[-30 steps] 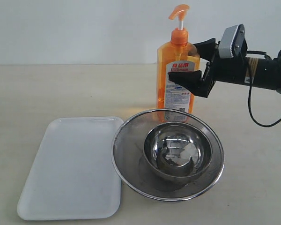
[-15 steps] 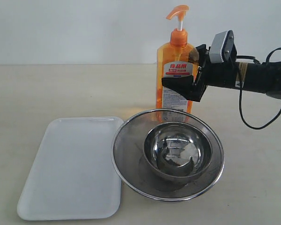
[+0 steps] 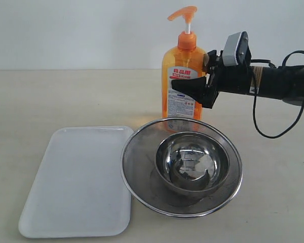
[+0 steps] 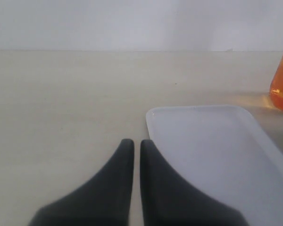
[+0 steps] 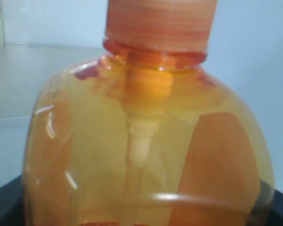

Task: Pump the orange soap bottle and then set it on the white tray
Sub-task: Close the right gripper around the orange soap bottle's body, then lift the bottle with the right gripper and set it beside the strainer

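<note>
Right end effector (image 3: 191, 76) gripping orange soap bottle (image 3: 185, 59); both shifted left since earlier frame.

You're at a lab-style robot test bench: plain beige tabletop (image 3: 66, 96), blank pale wall (image 3: 91, 30) behind, black robot arm (image 3: 278, 83) with a loose cable. Kitchen props staged on it: round steel mesh strainer (image 3: 138, 152) holding a steel bowl (image 3: 192, 152), flat white plastic tray (image 3: 76, 182), tall translucent orange soap bottle (image 3: 180, 61).
</note>
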Motion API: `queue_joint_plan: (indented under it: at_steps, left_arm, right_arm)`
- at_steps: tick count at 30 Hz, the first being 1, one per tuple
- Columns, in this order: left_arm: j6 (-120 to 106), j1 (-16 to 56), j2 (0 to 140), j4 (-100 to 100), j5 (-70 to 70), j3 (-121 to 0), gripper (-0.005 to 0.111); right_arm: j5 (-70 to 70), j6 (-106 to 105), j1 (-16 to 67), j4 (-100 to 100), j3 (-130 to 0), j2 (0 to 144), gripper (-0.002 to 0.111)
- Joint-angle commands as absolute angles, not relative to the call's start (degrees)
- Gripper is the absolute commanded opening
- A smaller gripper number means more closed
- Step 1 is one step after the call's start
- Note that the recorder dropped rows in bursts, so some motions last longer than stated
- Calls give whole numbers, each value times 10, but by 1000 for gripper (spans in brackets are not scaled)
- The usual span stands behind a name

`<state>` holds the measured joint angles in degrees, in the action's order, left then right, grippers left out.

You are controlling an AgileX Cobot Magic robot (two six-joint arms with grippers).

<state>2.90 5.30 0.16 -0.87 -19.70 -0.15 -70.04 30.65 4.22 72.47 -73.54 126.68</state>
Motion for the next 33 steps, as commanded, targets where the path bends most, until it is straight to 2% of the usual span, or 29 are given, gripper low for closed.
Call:
queue_joint_plan:
  at_steps: [1,4,27,33]
  left_arm:
    - [34,51,0,-11,-195,0,5]
    - [34,51,0,-11,-195,0,5]
    - [34,51,0,-11,-195,0,5]
    - [34,51,0,-11,-195,0,5]
  right_arm:
    - [-700,301,45,723,-739,1266,16]
    - [-700,301,45,723,-739,1266,-1]
    - [-700,329,45,643,-737,1255,0]
    - [-700,268,45,585,-662,1177,0]
